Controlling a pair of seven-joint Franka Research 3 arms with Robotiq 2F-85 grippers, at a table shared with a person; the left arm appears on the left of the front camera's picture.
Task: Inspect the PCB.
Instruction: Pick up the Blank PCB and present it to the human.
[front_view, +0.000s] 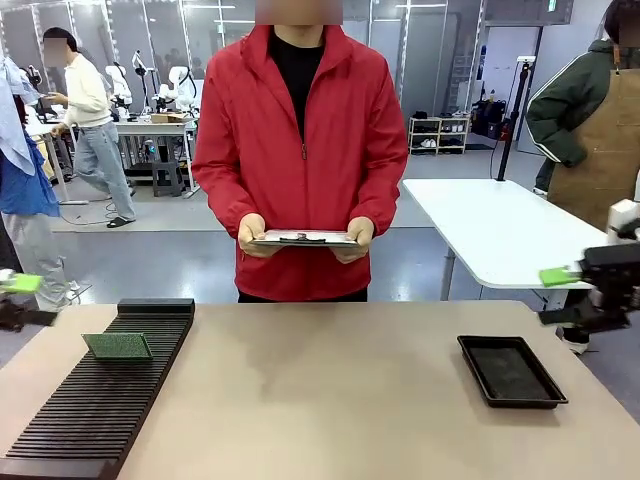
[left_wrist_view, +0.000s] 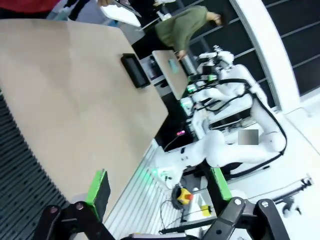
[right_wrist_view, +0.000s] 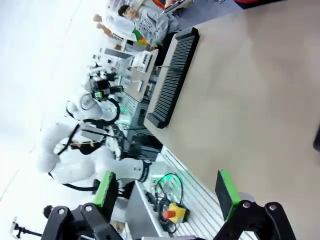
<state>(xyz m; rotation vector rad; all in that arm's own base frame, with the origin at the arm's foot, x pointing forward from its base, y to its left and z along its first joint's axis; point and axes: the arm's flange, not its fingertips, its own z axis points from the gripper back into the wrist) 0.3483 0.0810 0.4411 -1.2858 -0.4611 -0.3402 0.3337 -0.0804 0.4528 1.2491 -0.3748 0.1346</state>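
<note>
Green PCB (front_view: 118, 346) rests on black slotted rack (front_view: 90, 420), table (front_view: 320, 400) left; I see left pincer (left_wrist_view: 159, 187) and right pincer (right_wrist_view: 166, 192) spread, empty.

The PCB (front_view: 118, 346) sat on the slotted rack (front_view: 95, 410) at the table's (front_view: 330, 400) left side. The tray (front_view: 510, 371) lay on the table's right side (well apart from the rack). Behind the table's far edge a person (front_view: 300, 150) held a clipboard (front_view: 303, 238).

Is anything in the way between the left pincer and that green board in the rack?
Nothing visible. The left pincer, open, hovers at the left edge of the table. The PCB sits in the black slotted rack nearby, with only open air between them.
</note>
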